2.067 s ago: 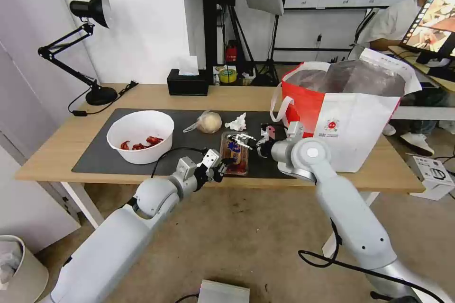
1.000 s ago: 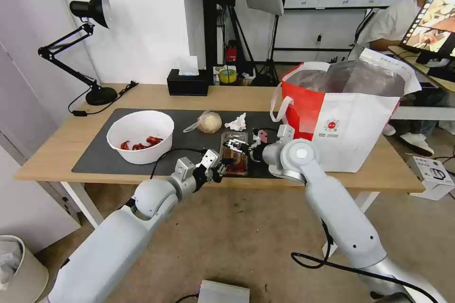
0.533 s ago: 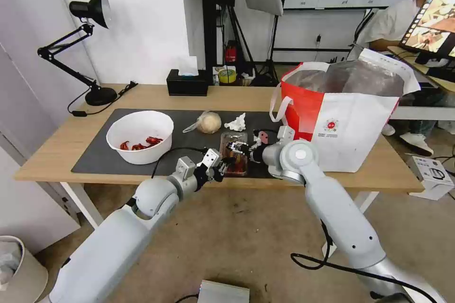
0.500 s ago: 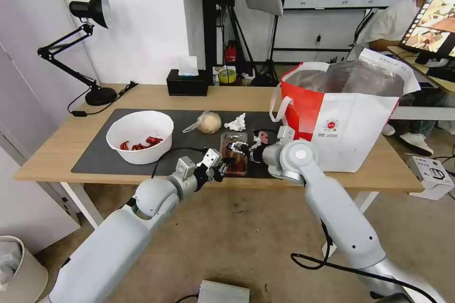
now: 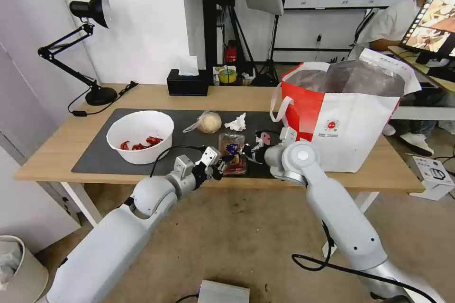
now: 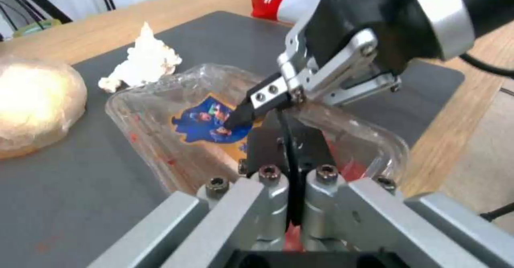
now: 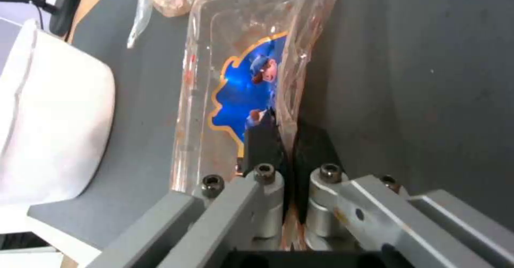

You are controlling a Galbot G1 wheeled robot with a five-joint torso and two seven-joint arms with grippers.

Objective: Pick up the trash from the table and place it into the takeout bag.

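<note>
Both of my grippers are pinching the clear plastic clamshell tray (image 5: 231, 150) — my left gripper (image 5: 222, 163) has its two fingers pressed together on the tray's near rim, and my right gripper (image 5: 247, 151) has its fingers closed on the tray's edge on the bag side. In the left wrist view the tray (image 6: 203, 127) sits tilted with its blue sticker facing up, and my right gripper (image 6: 251, 111) bites onto it from the far side; in the right wrist view the thin plastic rim (image 7: 289, 79) runs straight between my closed fingers.

Counting the trash: one tray in my grip, one white round bowl (image 5: 140, 136) with red scraps inside, one tan ball wrapped in clear plastic (image 5: 209, 122), one crumpled white tissue (image 5: 237, 123). The bowl, ball and tissue all lie on the dark grey mat (image 5: 95, 154), apart from one another; the tissue and ball are just beyond the tray.

One takeout bag (image 5: 350, 118) stands open on my right end of the table (image 5: 57, 147), foil lining showing, its loop handle near my right arm.

At the table's far edge are one black tissue box (image 5: 187, 83) and one black desk lamp (image 5: 90, 42) — behind them a white wall, a light stand and a whiteboard.
</note>
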